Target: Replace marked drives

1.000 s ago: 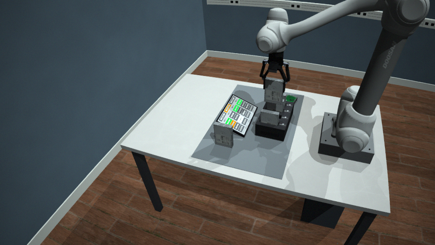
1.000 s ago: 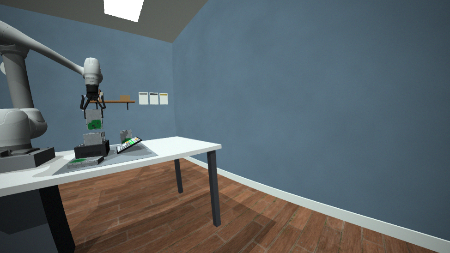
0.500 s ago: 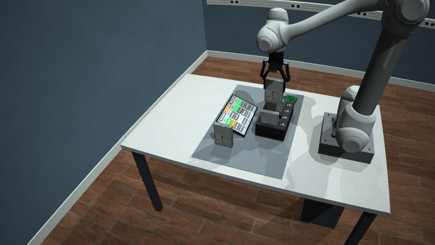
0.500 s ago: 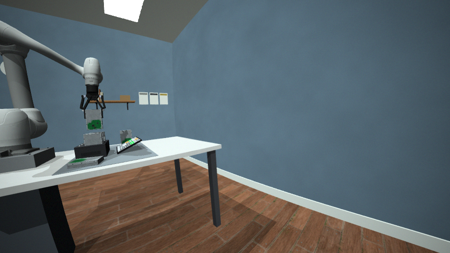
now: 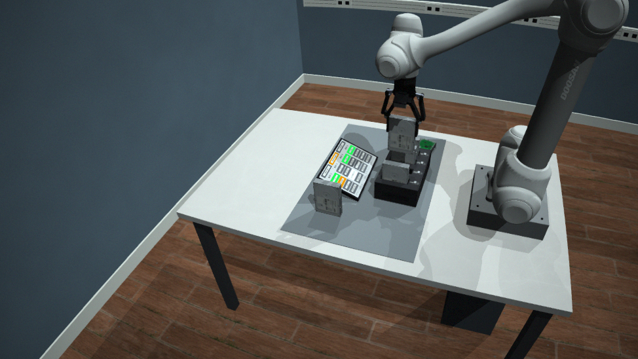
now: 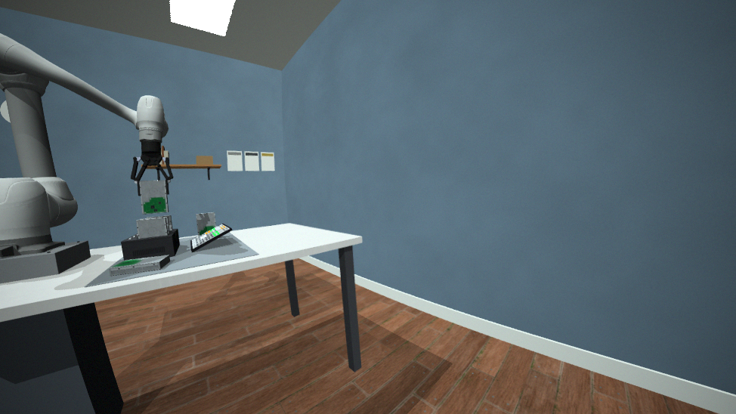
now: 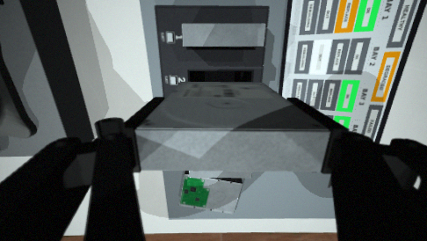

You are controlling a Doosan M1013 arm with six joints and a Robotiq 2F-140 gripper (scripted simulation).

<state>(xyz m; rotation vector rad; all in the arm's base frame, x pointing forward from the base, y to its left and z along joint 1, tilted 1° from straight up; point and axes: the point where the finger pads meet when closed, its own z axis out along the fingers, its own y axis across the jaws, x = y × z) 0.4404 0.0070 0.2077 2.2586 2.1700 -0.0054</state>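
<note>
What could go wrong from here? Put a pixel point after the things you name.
The held drive (image 5: pixel 401 133) (image 6: pixel 153 196) (image 7: pixel 233 149) could catch the rim of bay 2's open slot (image 7: pixel 220 76) if lowered off line. Bay 1 is marked replace on the screen (image 5: pixel 352 167) (image 6: pixel 209 237) (image 7: pixel 338 57); pulling its drive (image 5: pixel 395 172) (image 7: pixel 224 35) while bay 2 is out would likely break the one-bay rule.

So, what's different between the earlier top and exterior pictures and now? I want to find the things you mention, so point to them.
Nothing visibly changed. The gripper (image 5: pixel 403 129) (image 6: pixel 153 189) (image 7: pixel 225 113) still holds its drive (image 5: pixel 401 135) (image 6: pixel 153 191) (image 7: pixel 233 150) above the dock (image 5: pixel 395 194) (image 6: pixel 148 250) (image 7: pixel 220 58); the standing drive (image 5: pixel 327 200) (image 6: pixel 205 220) and screen (image 5: pixel 369 173) (image 6: pixel 209 237) (image 7: pixel 337 75) stayed put.
</note>
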